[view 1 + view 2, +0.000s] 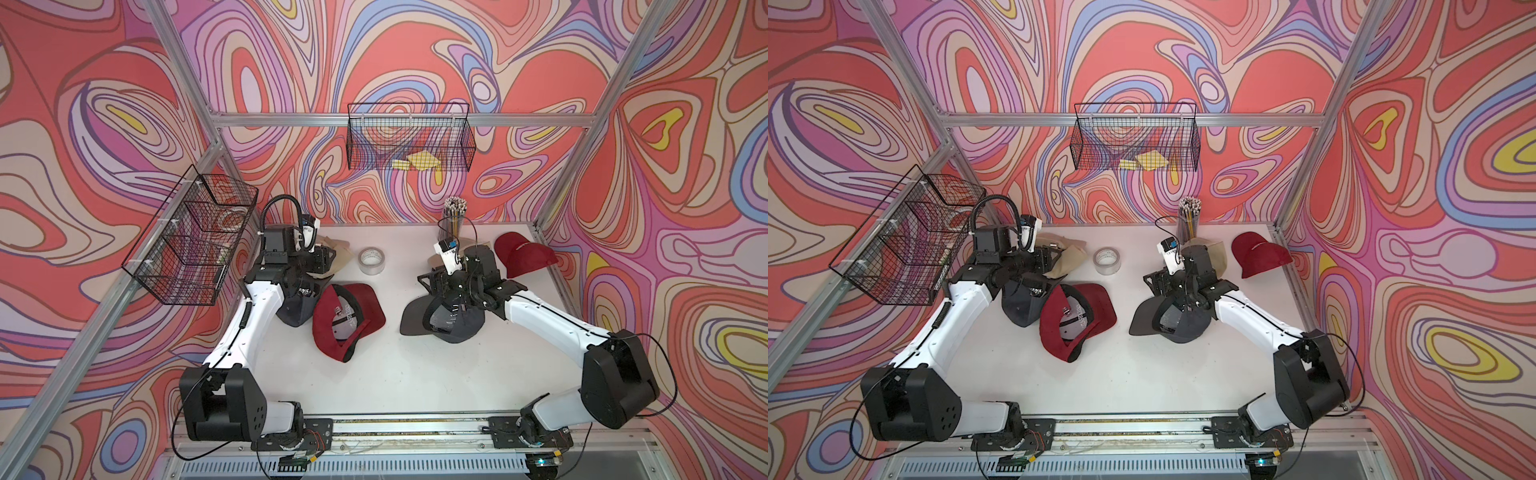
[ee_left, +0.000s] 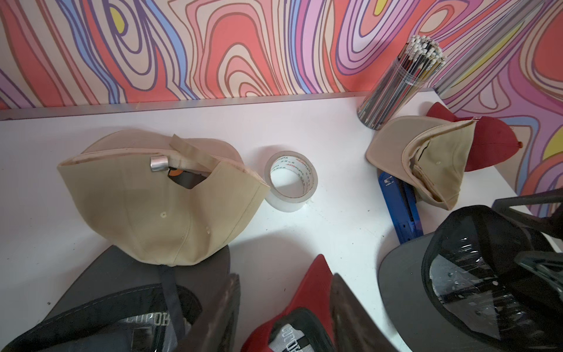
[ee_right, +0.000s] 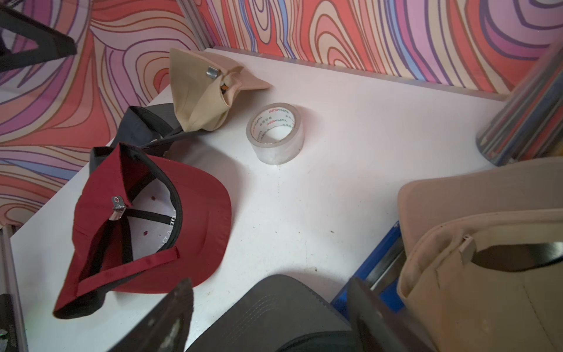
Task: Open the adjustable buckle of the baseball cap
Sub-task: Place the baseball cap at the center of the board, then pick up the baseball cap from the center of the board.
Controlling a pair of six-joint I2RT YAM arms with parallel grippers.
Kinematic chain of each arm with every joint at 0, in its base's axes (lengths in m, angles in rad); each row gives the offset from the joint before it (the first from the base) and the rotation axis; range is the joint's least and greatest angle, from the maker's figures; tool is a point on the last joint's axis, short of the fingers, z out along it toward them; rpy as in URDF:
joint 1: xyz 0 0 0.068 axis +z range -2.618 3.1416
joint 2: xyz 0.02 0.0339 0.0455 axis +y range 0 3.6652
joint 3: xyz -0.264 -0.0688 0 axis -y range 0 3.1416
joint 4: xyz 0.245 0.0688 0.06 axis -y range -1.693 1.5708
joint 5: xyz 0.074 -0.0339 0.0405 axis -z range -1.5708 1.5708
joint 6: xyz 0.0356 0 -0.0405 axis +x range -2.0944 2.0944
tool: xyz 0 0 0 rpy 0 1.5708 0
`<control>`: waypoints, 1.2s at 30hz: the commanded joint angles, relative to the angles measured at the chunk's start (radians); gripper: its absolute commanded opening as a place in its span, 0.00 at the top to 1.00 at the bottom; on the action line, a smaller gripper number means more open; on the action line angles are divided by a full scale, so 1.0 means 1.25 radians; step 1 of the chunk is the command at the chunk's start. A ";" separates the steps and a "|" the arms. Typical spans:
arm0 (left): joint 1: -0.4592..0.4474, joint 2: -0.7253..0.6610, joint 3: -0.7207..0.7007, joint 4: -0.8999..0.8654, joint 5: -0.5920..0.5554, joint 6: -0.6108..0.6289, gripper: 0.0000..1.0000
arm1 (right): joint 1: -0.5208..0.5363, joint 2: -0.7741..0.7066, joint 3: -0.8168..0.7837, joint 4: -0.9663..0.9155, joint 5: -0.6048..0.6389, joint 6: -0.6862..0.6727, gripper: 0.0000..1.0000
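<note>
I'm working in a robot test cell, a lab rig rather than any lived-in room. Bare aluminium framing (image 1: 332,119) boxes in a small white tabletop (image 1: 415,374), and printed panels of swirling colour (image 1: 415,41) stand in for walls on three sides. Both arms (image 1: 253,316) are mounted on a rail (image 1: 415,426) along the near edge, cabling exposed. Wire baskets (image 1: 409,137) hang off the frame, and a tape roll (image 1: 372,261) and a tub of pencils (image 1: 454,216) sit on the table.

"YuPin BOPP" in red inside tape roll (image 3: 280,149), lettering on gray cap sweatband (image 2: 146,323) unreadable
</note>
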 commanded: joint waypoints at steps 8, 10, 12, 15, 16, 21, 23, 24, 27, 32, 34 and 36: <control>-0.116 0.020 -0.020 0.074 0.088 -0.012 0.48 | -0.005 -0.109 0.060 -0.255 0.362 0.174 0.16; -0.138 0.032 -0.017 0.072 0.096 -0.007 0.48 | -0.010 -0.131 0.061 -0.292 0.432 0.164 0.12; -0.161 0.047 -0.010 0.066 0.113 0.004 0.47 | -0.036 -0.139 0.059 -0.322 0.427 0.155 0.09; -0.194 0.066 0.000 0.059 0.129 0.016 0.46 | -0.069 -0.139 0.038 -0.334 0.371 0.154 0.08; -0.204 0.070 0.003 0.059 0.132 0.023 0.45 | -0.074 -0.139 0.030 -0.333 0.356 0.153 0.08; -0.248 0.084 0.027 -0.001 0.136 0.056 0.44 | -0.078 -0.158 -0.032 -0.323 0.326 0.163 0.12; -0.253 0.084 0.031 -0.004 0.148 0.058 0.43 | -0.080 -0.161 -0.054 -0.311 0.317 0.169 0.14; -0.254 0.084 0.033 -0.006 0.153 0.059 0.43 | -0.079 -0.157 -0.060 -0.307 0.304 0.172 0.15; -0.257 0.084 0.034 -0.008 0.155 0.059 0.43 | -0.080 -0.144 -0.077 -0.296 0.284 0.182 0.17; -0.257 0.086 0.041 -0.013 0.169 0.058 0.42 | -0.079 -0.134 -0.095 -0.283 0.290 0.172 0.33; -0.257 0.084 0.041 -0.017 0.167 0.063 0.42 | -0.079 -0.131 -0.088 -0.283 0.269 0.163 0.49; -0.257 0.084 0.041 -0.020 0.162 0.066 0.42 | -0.079 -0.130 -0.076 -0.289 0.248 0.154 0.77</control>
